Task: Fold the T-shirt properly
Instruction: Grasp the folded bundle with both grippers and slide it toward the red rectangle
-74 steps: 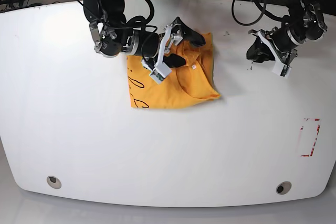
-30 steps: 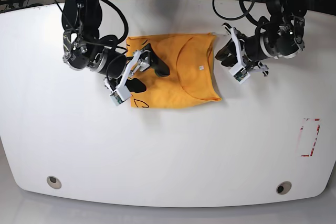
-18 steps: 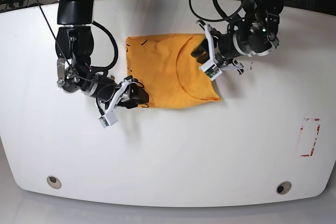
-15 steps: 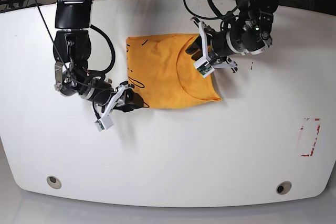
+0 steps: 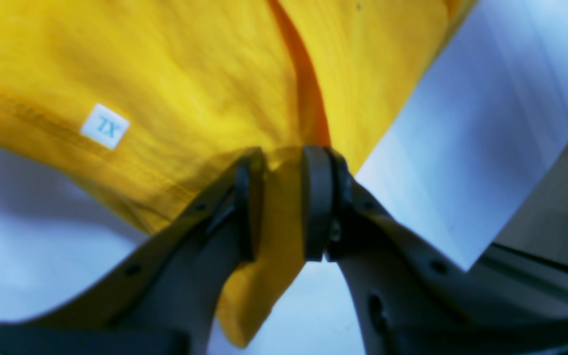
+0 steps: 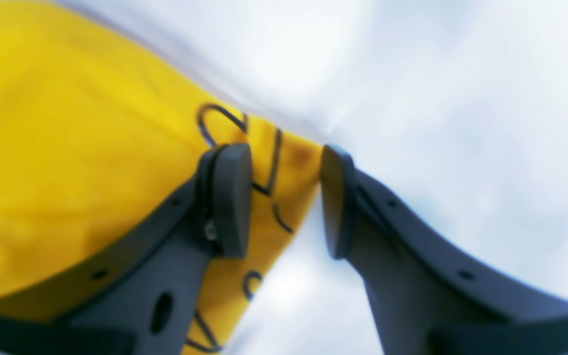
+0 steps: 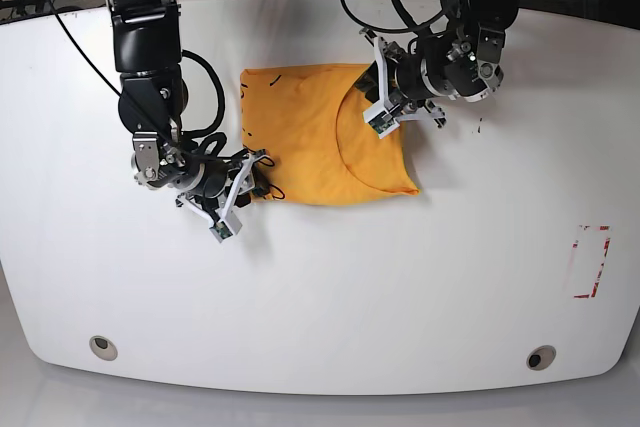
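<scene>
The orange-yellow T-shirt (image 7: 310, 137) lies folded into a rough square on the white table (image 7: 400, 287). My left gripper (image 7: 384, 107) rests on its upper right part, beside the curved neckline. Seen from the left wrist, the left gripper (image 5: 281, 162) is shut on a fold of the T-shirt (image 5: 165, 74), near a small white size label (image 5: 104, 126). My right gripper (image 7: 252, 180) sits at the shirt's lower left corner. From the right wrist, the right gripper (image 6: 284, 197) has that corner of the T-shirt (image 6: 67, 148), with its black marks, between its pads.
A red-outlined rectangle (image 7: 590, 262) is marked on the table at the right. Two round holes (image 7: 102, 347) (image 7: 540, 358) sit near the front edge. Cables hang behind the table's far edge.
The right gripper slid down to the shirt's lower left corner and closed around it. The left gripper moved left from the table onto the shirt's upper right part.
</scene>
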Tool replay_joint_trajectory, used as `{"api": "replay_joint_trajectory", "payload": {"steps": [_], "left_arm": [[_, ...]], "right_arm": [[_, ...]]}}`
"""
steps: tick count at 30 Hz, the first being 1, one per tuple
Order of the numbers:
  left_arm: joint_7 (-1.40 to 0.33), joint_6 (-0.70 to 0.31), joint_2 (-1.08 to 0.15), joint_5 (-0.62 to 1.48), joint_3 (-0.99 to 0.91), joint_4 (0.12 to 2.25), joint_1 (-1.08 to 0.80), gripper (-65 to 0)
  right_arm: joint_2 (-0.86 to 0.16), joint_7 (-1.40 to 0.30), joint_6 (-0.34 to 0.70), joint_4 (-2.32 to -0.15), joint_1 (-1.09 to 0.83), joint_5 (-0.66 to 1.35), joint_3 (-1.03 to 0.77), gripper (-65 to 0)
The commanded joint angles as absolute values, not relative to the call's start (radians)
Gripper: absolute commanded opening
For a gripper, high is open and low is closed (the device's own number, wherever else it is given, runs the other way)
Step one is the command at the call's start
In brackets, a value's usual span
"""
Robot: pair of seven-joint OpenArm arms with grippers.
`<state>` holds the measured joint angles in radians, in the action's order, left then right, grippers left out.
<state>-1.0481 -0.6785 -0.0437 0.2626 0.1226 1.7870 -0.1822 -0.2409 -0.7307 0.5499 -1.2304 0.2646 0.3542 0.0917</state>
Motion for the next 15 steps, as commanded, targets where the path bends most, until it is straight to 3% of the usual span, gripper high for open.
{"api": "replay_joint_trajectory", "payload": {"steps": [1, 6, 15], "left_arm": [[-1.009, -0.680, -0.073, 0.271, 0.120, 1.799, -0.173, -53.6], [-0.983, -0.680, -0.124, 0.271, 0.120, 1.785, -0.131, -53.6], [-0.980, -0.677, -0.180, 0.271, 0.120, 1.540, 0.042, -53.6]], "right_arm": [[-0.246, -0.685, 0.556, -1.248, 0.277, 0.349, 0.088, -43.3], [-0.272, -0.674, 0.590, -1.253, 0.231, 0.340, 0.088, -43.3], [-0.288, -0.677, 0.624, -1.432, 0.081, 0.337, 0.090, -43.3]]}}
